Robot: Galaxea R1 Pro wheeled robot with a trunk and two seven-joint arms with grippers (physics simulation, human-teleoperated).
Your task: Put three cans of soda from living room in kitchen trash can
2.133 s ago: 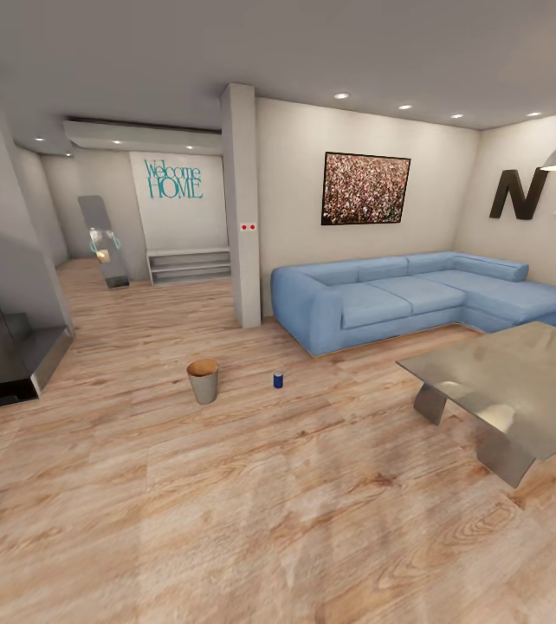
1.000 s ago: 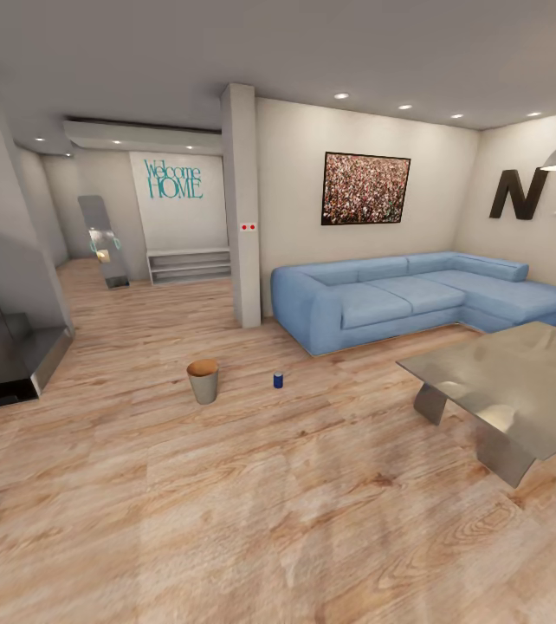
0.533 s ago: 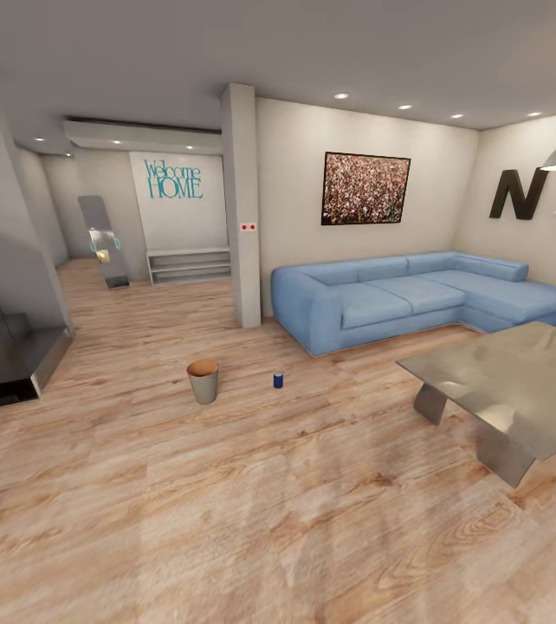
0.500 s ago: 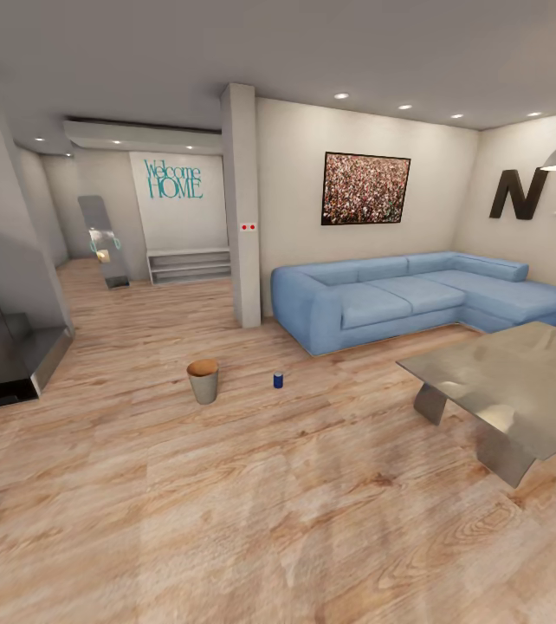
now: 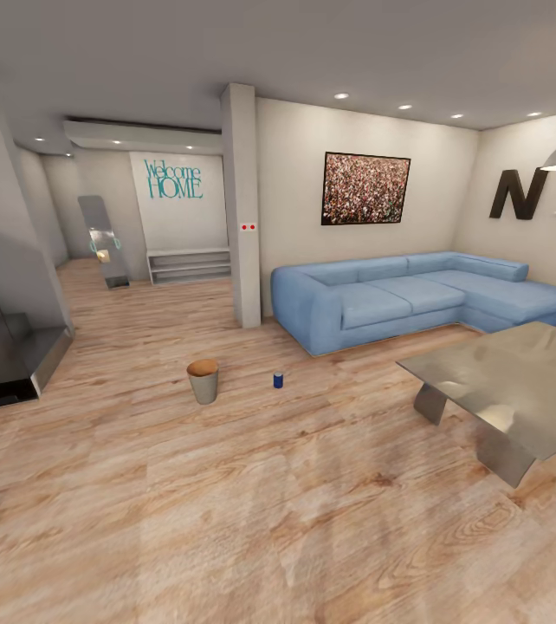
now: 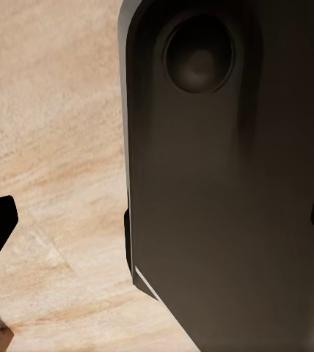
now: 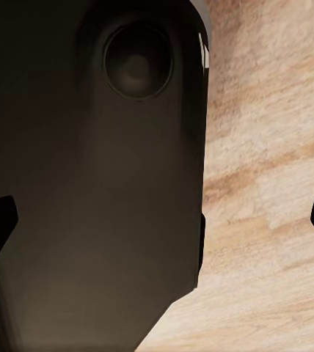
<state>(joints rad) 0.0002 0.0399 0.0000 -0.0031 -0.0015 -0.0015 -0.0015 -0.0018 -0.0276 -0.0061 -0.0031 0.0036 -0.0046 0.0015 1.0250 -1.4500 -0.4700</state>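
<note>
Standing where I stood before, I see nothing changed: the blue can (image 5: 278, 380) waits on the floor (image 5: 252, 494) near the tash can (image 5: 203, 380). Both my end effectors are released, empty.

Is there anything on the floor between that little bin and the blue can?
Nothing: in the head view, only bare wood floor separates the bin from the blue can.

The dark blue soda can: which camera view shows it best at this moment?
The head view. There the dark blue soda can stands upright on the plank floor, beside the waste bin and apart from it. The two wrist views look down past a dark part of the robot's own body at bare floor planks.
</note>
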